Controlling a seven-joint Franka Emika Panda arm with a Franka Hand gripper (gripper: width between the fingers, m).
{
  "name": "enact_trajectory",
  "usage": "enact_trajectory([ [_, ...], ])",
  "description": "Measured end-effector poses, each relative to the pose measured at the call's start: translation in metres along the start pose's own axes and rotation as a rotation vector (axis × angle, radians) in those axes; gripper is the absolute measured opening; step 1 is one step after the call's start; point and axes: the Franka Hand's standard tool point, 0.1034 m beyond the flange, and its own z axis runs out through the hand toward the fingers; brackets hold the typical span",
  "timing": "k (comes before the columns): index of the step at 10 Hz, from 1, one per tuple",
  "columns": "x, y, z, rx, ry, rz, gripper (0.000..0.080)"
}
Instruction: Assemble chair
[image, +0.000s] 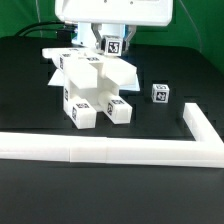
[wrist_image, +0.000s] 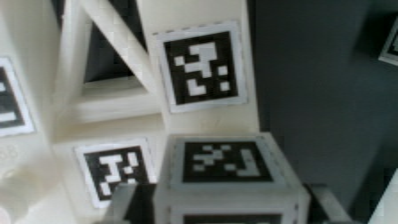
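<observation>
Black tabletop (image: 40, 110) beneath a white blocky chair (image: 92, 88) with square tags (wrist_image: 201, 68).

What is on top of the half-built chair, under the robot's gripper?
A small tagged white block, gripped by the shut gripper. Whether it touches the chair is covered by the block.

The half-built chair (image: 92, 85) sits left of centre in the exterior view: a cluster of white slabs and bars on blocky feet, with tags facing out. A small loose cube (image: 160, 93) stands apart at centre right. Another tagged cube (wrist_image: 222, 165) is pinched in my gripper (wrist_image: 222, 203), just above the cluster.
</observation>
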Motion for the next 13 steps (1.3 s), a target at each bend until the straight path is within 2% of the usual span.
enact_trajectory([
  [9,0.0007,0.0004,-0.0001,-0.001,0.004,0.019,0.0268],
  [13,0.0007,0.0001,0.0001,0.006,0.005,0.263,0.0268],
])
